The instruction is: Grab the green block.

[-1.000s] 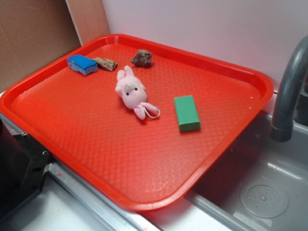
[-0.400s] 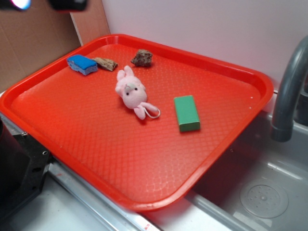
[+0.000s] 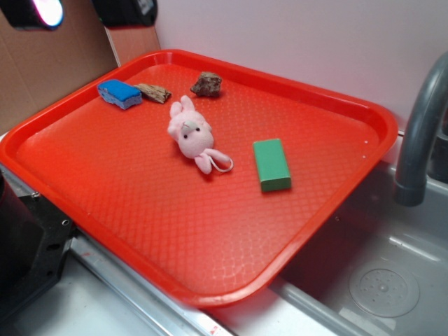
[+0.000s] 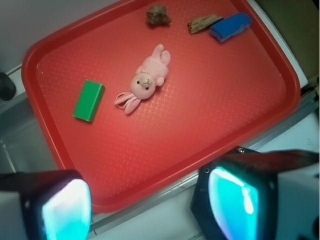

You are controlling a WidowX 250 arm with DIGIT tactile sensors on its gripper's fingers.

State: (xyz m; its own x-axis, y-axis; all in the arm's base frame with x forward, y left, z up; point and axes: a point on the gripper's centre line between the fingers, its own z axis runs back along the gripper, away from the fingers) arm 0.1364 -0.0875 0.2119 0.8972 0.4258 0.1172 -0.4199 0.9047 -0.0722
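The gripper hangs high above the red tray, with its two fingers spread wide apart and nothing between them. The wrist view looks straight down past both glowing finger pads and takes in the whole tray from above. The outside view shows only dark bits of the gripper poking in at the top left corner, too little to tell how the fingers stand there. That view also shows a gray faucet and a sink next to the tray, which the wrist view barely shows. In the tray, the green block lies flat by itself, near the pink bunny but not touching it. A blue block, a piece of wood and a brown rock sit close together at the far end of the tray.
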